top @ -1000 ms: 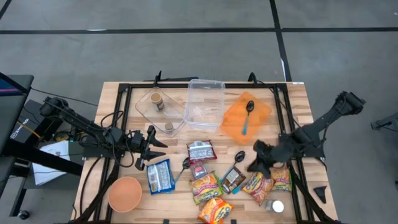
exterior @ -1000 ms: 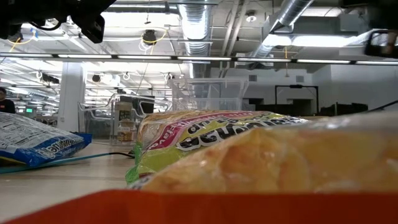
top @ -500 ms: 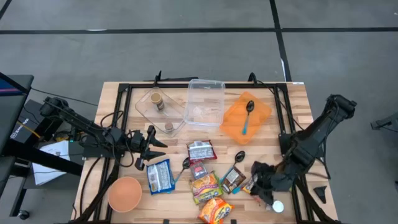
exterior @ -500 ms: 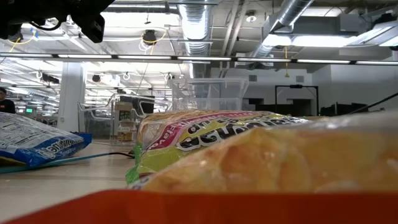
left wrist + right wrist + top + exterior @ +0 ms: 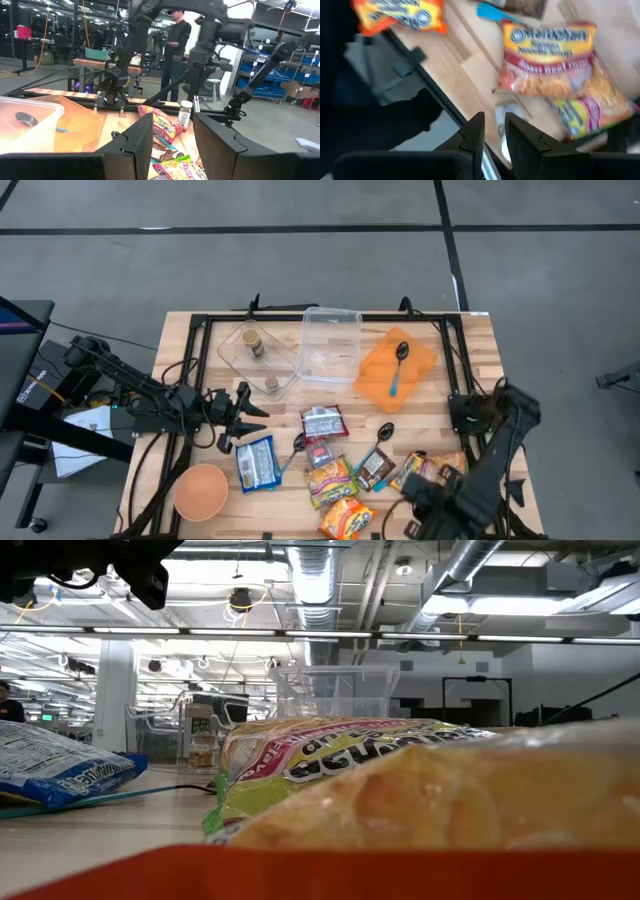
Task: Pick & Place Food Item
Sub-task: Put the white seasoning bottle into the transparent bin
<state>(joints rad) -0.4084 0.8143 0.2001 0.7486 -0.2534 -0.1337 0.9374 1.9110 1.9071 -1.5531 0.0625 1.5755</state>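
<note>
Your wooden slatted surface (image 5: 470,340) carries a clear plastic bin (image 5: 330,345) at its far middle. Your right tool (image 5: 418,525) hangs at the near right edge, fingers narrow, holding nothing, just beside the yellow ramen noodle packet (image 5: 420,470). Your left tool (image 5: 245,417) waits mid-left, gap moderate, empty.

Right claw (image 5: 420,525) sits at the high view's bottom edge, half cut off, and I can't see what's under it. Right wrist view is smeared: I can just read the ramen pack (image 5: 547,60), while the orange pack (image 5: 397,15) is clipped by the frame. Low view is blocked by an out-of-focus ramen pack (image 5: 450,800), so the table (image 5: 90,830) behind it is mostly hidden.
</note>
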